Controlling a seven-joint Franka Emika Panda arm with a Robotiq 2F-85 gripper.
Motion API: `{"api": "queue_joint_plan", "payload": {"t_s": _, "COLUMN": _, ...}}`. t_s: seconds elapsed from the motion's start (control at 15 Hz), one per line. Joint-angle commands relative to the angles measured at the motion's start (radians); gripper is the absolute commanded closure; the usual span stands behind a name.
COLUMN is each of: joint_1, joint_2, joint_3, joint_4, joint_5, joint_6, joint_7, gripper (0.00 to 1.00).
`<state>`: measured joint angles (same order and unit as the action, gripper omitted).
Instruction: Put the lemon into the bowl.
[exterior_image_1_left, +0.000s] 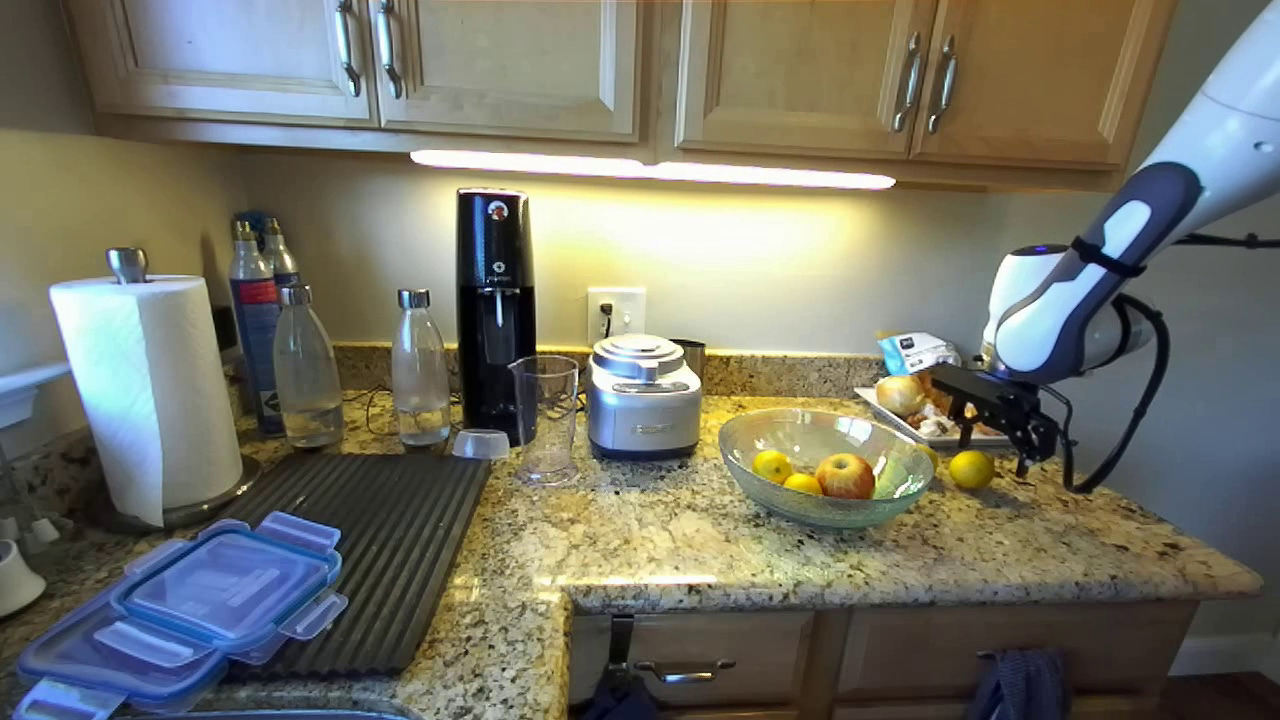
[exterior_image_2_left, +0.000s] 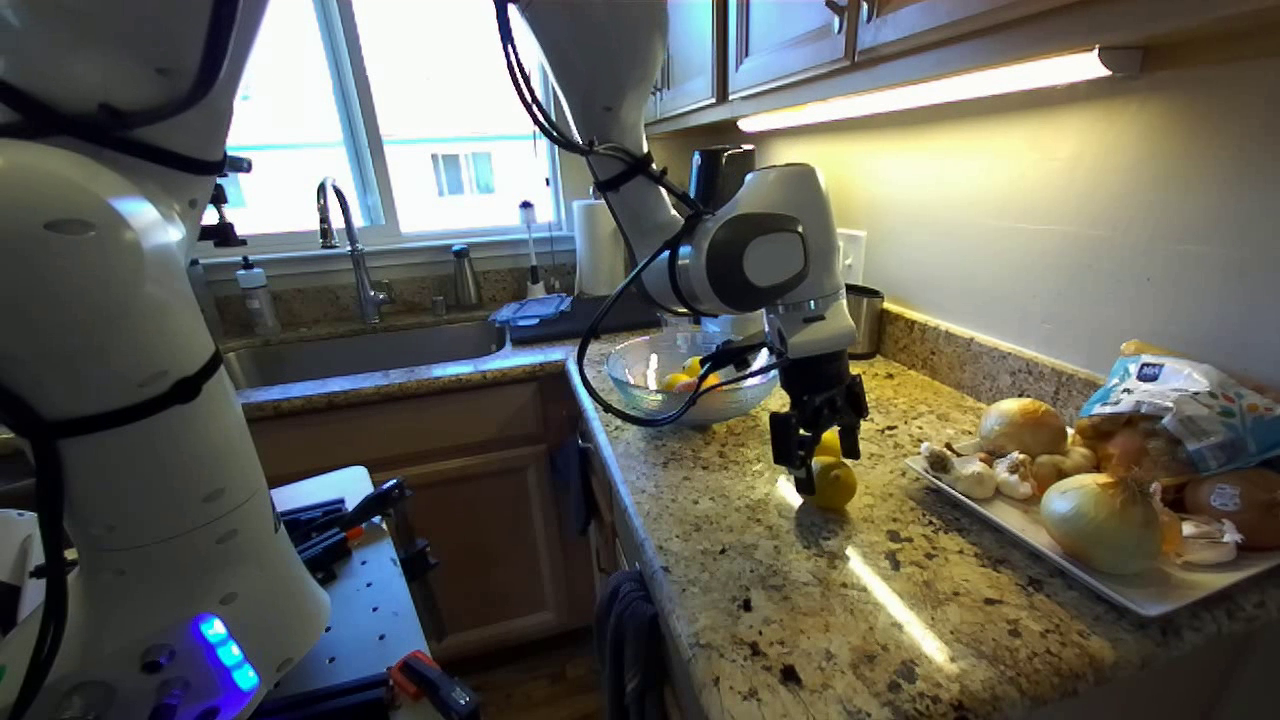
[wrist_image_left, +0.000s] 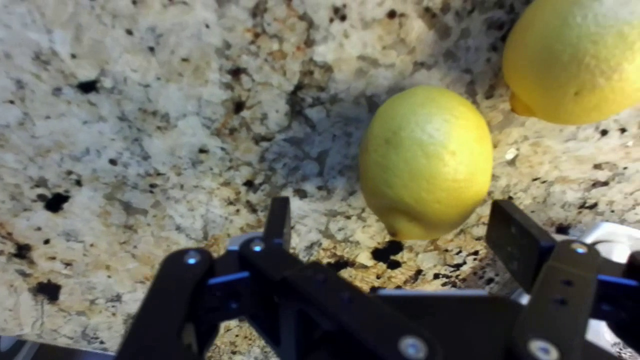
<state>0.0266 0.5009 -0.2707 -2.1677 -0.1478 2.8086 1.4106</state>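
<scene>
Lemon (wrist_image_left: 426, 161) sits just beside another lemon (wrist_image_left: 577, 59).

The under-cabinet light (exterior_image_1_left: 645, 169) casts a yellow glow, while the window (exterior_image_2_left: 445, 100) glares overexposed.

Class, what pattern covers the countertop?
The countertop is speckled cream, grey, brown and black, clearest in the wrist view.

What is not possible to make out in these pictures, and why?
Wrist view: upper-right lemon, cut off by top and right edges.
In an exterior view: farther counter lemon, partly hidden by nearer lemon and gripper.
In an exterior view: plate, cut off by right edge.
In an exterior view: writing on the bag, too small to read.
</scene>
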Motion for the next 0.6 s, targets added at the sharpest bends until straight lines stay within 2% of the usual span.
{"api": "queue_joint_plan", "payload": {"t_s": 0.0, "joint_1": 0.017, "joint_2": 0.023, "joint_3": -0.015, "joint_4": -0.02, "joint_5": 0.045, "joint_6": 0.094, "joint_7": -0.027, "gripper": 0.0}}
{"api": "queue_joint_plan", "payload": {"t_s": 0.53, "joint_1": 0.023, "joint_2": 0.058, "joint_3": -0.014, "joint_4": -0.014, "joint_5": 0.131, "joint_6": 0.111, "joint_7": -0.082, "gripper": 0.0}}
